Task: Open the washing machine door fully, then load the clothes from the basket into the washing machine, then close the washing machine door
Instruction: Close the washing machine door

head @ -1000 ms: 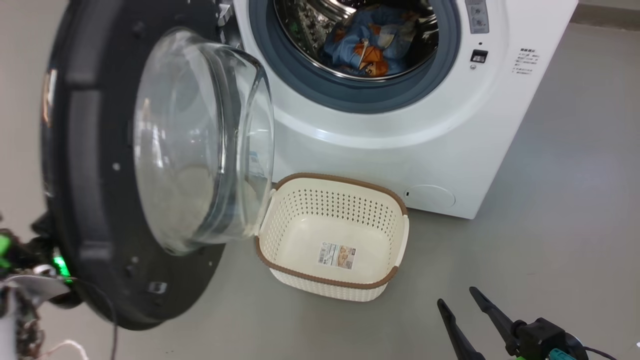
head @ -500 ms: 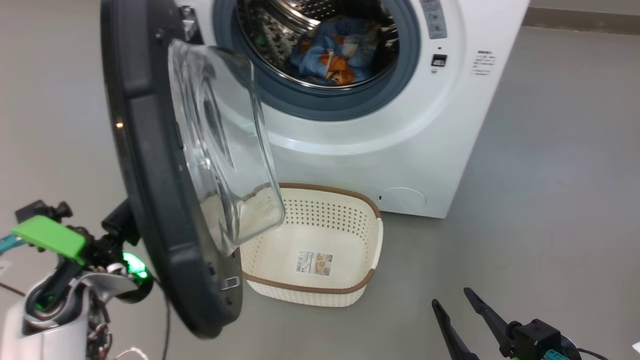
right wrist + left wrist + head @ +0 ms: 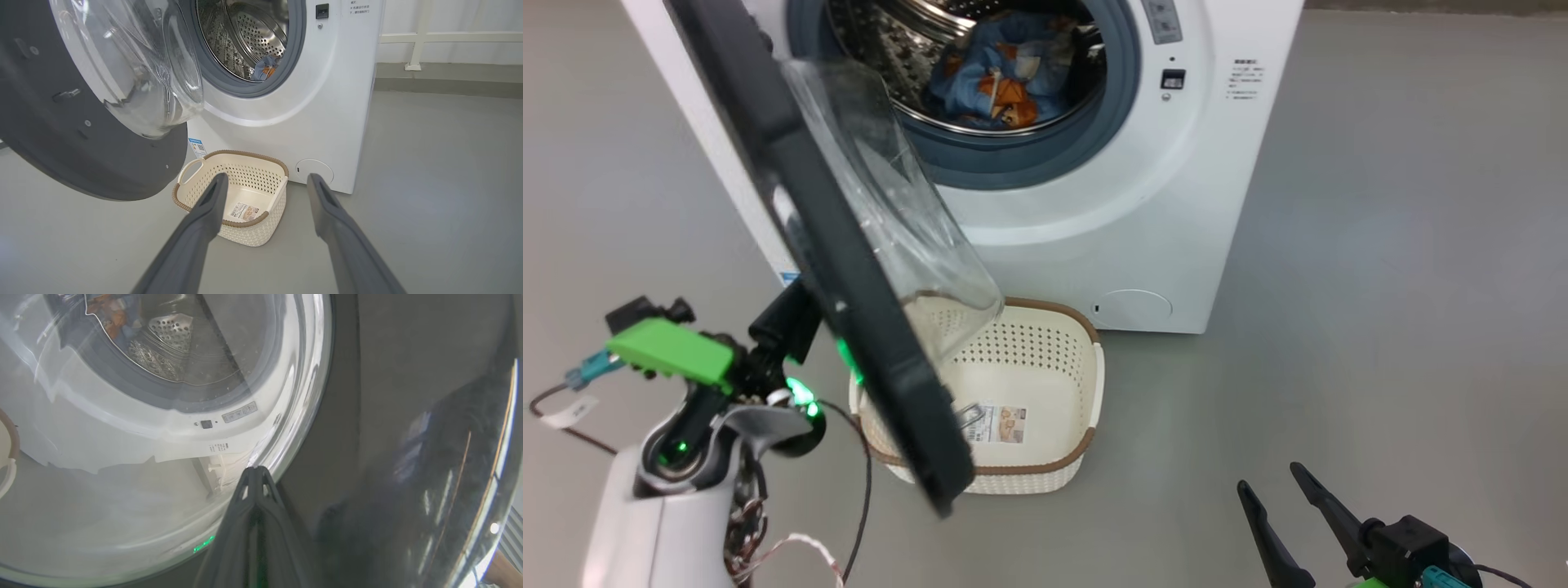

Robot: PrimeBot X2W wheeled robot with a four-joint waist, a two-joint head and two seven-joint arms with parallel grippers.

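The washing machine (image 3: pixel 1094 229) stands with its drum uncovered, and the blue and orange clothes (image 3: pixel 988 73) lie inside it. The black washing machine door (image 3: pixel 849 310) hangs partly swung, edge-on to my head view, its glass bowl (image 3: pixel 890 204) facing the drum. My left gripper (image 3: pixel 255 471) is shut, its tip against the door's outer face (image 3: pixel 388 396) at the window's rim. The cream basket (image 3: pixel 1045 359) sits empty on the floor below the door. My right gripper (image 3: pixel 1267 478) is open and holds nothing, low at the right, away from the basket (image 3: pixel 245 154).
Grey floor (image 3: pixel 1380 286) spreads to the right of the machine. A wall with a baseboard (image 3: pixel 449 77) runs behind it. Loose cables (image 3: pixel 858 506) hang from my left arm (image 3: pixel 686 359), close to the door's lower edge.
The door has swung from wide open toward the drum, with my left arm behind it. The head view has shifted too. The right gripper has moved a little farther from the basket.
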